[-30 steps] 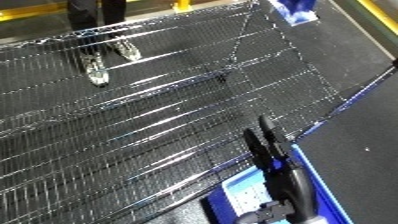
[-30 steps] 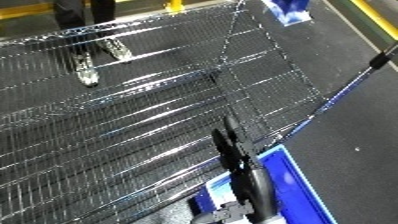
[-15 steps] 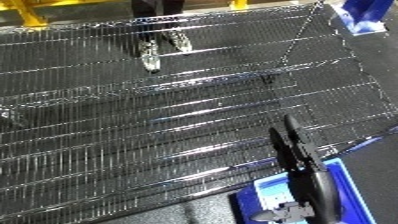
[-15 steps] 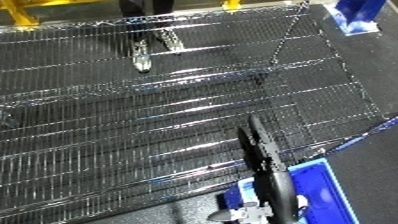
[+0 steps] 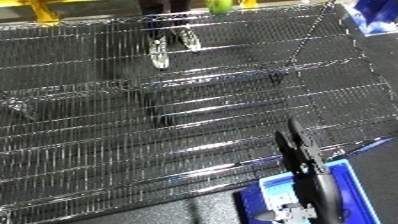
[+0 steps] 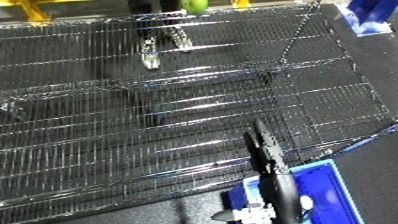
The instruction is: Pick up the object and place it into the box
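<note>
Wire shelving [image 5: 133,130] fills the view; right hand [image 5: 298,150], fingers straight, above blue bin [image 5: 351,187].

Green object [image 6: 195,5] at far edge of wire shelf [image 5: 178,125]: cut off by top edge, identity not resolvable. Blue bin [image 6: 324,187] below shelf: cropped by bottom edge. Right hand [image 5: 299,147]: fingers blurred, wrist partly out of frame.

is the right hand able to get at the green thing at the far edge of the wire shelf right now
Probably not as things stand. The right hand points its straight fingers over the near edge of the wire shelf, above the blue bin, while the green thing lies across the whole shelf. Nothing blocks it.
</note>
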Tool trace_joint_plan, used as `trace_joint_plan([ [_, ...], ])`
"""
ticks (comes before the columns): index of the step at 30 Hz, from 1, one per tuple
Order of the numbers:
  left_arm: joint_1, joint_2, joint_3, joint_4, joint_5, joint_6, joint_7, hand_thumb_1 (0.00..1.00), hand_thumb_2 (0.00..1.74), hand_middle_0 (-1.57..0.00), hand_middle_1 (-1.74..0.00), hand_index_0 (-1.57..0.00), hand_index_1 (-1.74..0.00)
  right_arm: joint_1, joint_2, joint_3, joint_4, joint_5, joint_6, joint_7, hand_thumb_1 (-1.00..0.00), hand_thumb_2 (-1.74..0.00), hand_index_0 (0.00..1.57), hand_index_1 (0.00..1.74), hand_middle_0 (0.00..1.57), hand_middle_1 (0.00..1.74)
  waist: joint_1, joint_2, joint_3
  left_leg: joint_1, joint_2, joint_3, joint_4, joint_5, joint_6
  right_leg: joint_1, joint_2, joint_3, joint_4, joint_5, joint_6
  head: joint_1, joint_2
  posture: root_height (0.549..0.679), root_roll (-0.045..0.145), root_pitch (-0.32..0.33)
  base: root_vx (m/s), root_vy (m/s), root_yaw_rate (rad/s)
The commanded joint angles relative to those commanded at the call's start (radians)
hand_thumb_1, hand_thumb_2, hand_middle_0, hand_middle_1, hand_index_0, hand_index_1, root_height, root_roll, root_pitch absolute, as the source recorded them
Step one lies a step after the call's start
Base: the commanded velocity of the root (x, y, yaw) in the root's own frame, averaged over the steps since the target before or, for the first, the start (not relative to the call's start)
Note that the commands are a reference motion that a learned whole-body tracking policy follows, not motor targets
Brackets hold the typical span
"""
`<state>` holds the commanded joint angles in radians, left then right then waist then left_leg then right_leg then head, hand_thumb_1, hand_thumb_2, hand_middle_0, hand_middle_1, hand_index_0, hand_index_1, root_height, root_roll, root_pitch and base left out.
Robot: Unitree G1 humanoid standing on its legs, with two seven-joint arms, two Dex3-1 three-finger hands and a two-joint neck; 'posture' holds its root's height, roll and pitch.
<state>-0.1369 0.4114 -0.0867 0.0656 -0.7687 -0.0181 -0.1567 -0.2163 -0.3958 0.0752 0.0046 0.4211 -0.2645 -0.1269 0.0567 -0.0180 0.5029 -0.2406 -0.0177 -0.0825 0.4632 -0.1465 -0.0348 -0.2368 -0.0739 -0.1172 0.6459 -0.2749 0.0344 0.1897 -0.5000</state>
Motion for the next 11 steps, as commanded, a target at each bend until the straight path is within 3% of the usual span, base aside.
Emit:
trace_joint_plan([
  [4, 0.005, 0.001, 0.002, -0.003, 0.003, 0.002, 0.001, 1.0, 1.74, -1.57, -1.74, -1.57, -1.74, 0.01, -0.002, 0.0, 0.006, -0.012, -0.002, -0.006, 0.0, 0.0, 0.0, 0.0, 0.0, 0.0, -0.001, 0.001, 0.002, 0.0, -0.002, 0.001, 0.003, -0.002, 0.0014, -0.001, -0.0037, 0.002, 0.003, 0.001, 0.0029, -0.002, -0.001, 0.657, 0.049, -0.06, 0.024, 0.016, -0.001],
  [11, 0.008, 0.002, 0.004, -0.002, 0.007, 0.001, 0.003, 1.0, 1.74, -1.57, -1.74, -1.57, -1.74, 0.013, -0.007, 0.004, 0.021, -0.041, -0.007, -0.025, 0.0, 0.0, 0.0, 0.0, 0.0, 0.0, -0.003, 0.002, 0.007, -0.001, -0.006, 0.004, 0.007, -0.005, 0.0038, -0.01, -0.0092, 0.006, 0.01, 0.002, 0.0082, -0.001, 0.002, 0.656, 0.049, -0.06, 0.005, 0.013, -0.005],
])
